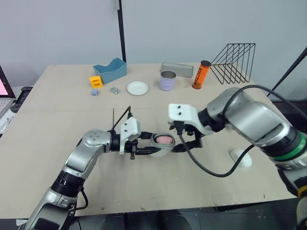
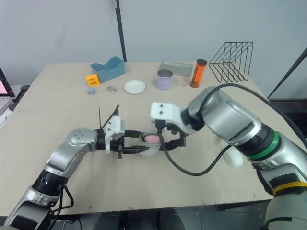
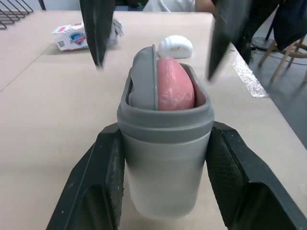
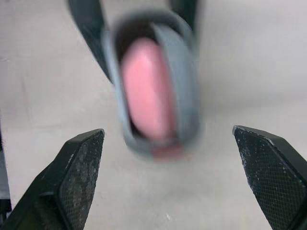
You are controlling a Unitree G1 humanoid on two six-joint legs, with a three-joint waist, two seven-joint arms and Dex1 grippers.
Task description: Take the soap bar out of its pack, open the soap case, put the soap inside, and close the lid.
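A grey soap case (image 1: 161, 146) is held upright above the table between the fingers of my left gripper (image 1: 154, 144), which is shut on it. The pink soap bar (image 3: 175, 86) sits inside, and the grey lid (image 3: 145, 76) is swung open and leans beside the soap. My right gripper (image 1: 188, 144) hovers just to the right of the case, open and empty, with its fingers (image 4: 81, 177) spread wider than the case (image 4: 187, 81). The torn soap pack (image 3: 76, 36) lies on the table beyond the case.
A white oval object (image 1: 241, 157) lies near the table's right edge. Along the back stand a blue tray (image 1: 110, 71), a yellow block (image 1: 96, 81), a white dish (image 1: 137, 88), a lavender cup (image 1: 168, 80), an orange can (image 1: 201, 74) and a wire rack (image 1: 235, 62).
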